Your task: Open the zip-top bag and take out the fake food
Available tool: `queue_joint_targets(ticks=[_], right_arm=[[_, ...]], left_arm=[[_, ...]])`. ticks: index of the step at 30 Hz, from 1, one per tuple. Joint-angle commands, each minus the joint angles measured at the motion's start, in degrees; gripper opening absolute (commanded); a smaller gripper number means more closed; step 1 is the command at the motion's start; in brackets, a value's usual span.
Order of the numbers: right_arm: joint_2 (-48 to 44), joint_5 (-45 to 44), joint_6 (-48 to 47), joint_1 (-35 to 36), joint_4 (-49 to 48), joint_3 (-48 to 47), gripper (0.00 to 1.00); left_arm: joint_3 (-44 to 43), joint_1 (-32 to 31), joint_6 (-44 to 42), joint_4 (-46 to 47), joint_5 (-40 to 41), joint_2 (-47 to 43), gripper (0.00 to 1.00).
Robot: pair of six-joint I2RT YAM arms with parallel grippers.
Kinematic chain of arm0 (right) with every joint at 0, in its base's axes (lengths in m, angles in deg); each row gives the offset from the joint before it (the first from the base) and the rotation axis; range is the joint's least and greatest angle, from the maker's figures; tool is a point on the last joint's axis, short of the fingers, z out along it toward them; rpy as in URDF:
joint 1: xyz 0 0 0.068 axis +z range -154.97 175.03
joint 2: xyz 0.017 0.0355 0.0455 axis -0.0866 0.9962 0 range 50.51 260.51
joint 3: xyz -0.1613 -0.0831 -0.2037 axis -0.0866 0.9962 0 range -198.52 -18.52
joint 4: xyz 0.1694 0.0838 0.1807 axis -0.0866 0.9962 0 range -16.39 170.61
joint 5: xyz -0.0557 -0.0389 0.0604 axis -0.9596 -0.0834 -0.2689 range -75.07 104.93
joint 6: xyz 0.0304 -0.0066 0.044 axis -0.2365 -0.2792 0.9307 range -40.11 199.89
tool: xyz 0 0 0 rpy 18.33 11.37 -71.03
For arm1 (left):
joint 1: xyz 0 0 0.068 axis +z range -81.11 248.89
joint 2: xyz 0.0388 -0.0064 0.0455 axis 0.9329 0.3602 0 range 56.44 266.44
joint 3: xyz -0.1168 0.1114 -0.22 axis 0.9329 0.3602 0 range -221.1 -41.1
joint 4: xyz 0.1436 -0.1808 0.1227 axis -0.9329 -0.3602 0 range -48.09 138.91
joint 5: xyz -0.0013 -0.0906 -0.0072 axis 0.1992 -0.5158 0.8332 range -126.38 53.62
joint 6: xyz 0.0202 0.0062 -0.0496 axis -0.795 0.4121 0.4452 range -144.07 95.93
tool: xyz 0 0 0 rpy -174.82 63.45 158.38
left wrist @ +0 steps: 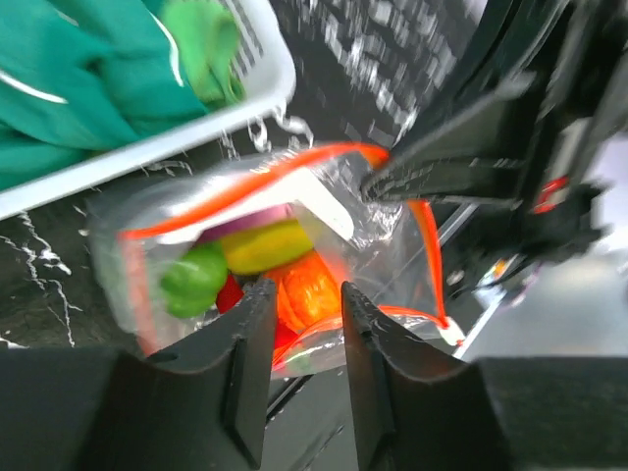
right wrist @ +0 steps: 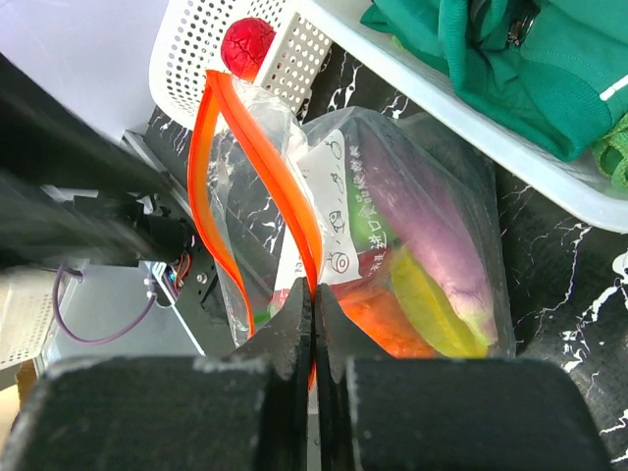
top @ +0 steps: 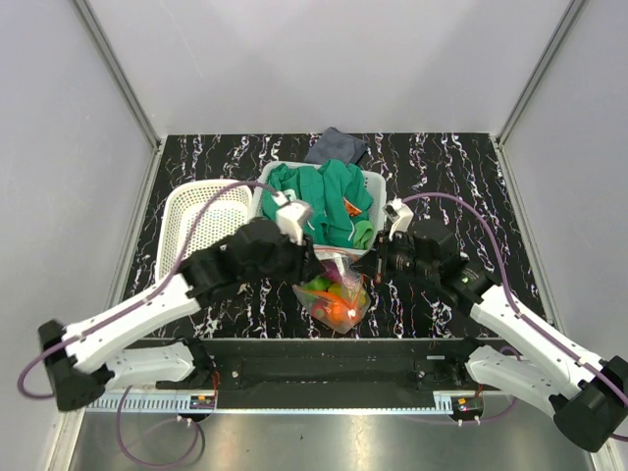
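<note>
The zip-top bag lies on the black marbled table in front of the baskets, its mouth with the orange-red zip strip pulled open. Fake food is inside: a green piece, a yellow piece, an orange one and a purple one. My right gripper is shut on one lip of the zip strip. My left gripper is open, its fingers at the opposite lip, with the orange piece showing between them.
A white basket with a green garment stands behind the bag. A white perforated basket to its left holds a red round fruit. A grey cloth lies at the back.
</note>
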State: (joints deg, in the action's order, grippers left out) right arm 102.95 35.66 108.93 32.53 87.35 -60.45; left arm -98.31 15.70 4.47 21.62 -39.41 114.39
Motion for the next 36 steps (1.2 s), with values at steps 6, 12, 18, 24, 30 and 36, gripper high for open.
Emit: queue_joint_targets(ticks=[6, 12, 18, 24, 30, 36], right_arm=[[-1.3, 0.8, 0.23, 0.12, 0.59, -2.8, 0.0], [-1.73, 0.1, -0.29, 0.12, 1.38, -2.89, 0.0], [-0.94, 0.1, -0.12, 0.12, 1.12, -2.19, 0.0], [0.02, 0.71, 0.67, 0.03, 0.15, -1.22, 0.0], [0.29, 0.8, 1.98, 0.21, -1.34, 0.09, 0.0], [0.73, 1.33, 3.74, 0.3, -3.18, 2.47, 0.0]], left_arm=[[-9.23, -7.02, -4.28, -4.96, 10.49, 14.1, 0.32], [-11.09, -7.19, -1.91, -12.0, 9.8, 19.13, 0.27], [-3.97, -8.59, 1.95, -9.89, 8.74, 16.05, 0.26], [0.77, -12.11, 4.68, -6.99, 5.58, 15.26, 0.32], [5.35, -13.26, 7.06, -2.61, 4.87, 14.29, 0.45], [10.71, -13.26, 11.09, 2.23, 6.27, 14.99, 0.5]])
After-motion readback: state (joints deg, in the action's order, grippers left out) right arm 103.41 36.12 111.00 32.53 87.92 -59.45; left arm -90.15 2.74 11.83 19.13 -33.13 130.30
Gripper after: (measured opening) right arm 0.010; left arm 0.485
